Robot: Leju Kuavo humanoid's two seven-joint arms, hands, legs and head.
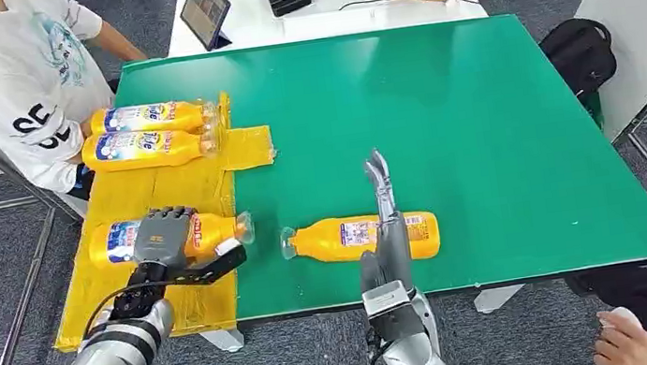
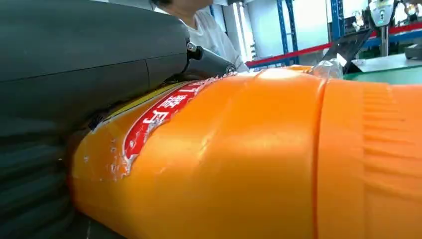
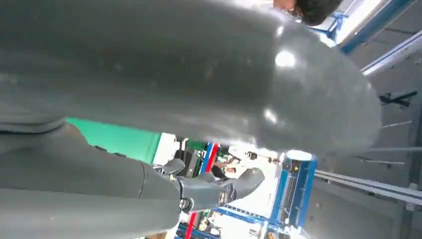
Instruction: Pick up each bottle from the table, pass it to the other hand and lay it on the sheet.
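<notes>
I count four bottles. Two bottles lie side by side on the yellow sheet toward the table's far left corner, caps pointing right; I take those as finished. A third bottle lies on the near part of the sheet, by the table's left near corner, cap pointing right toward the green. The left hand rests over its middle, fingers draped across the label; in the left wrist view the orange body sits tight against the hand. I judge this bottle is grasped, though I cannot tell from these views how firm the grip is or whether its weight has been given to the sheet, so I record it as being laid down, not as done. The fourth bottle lies on the bare green surface close to the near edge, about midway along it, cap pointing left, well apart from the sheet. The right hand stands edge-on directly above it with fingers stretched toward the far edge and nothing in them; I read it as released. Whether it touches the bottle I cannot tell. My assessment: two placements complete, a third at its last step, and one full pick, handover and placement outstanding. A person sits at the far left corner, near the finished pair.
</notes>
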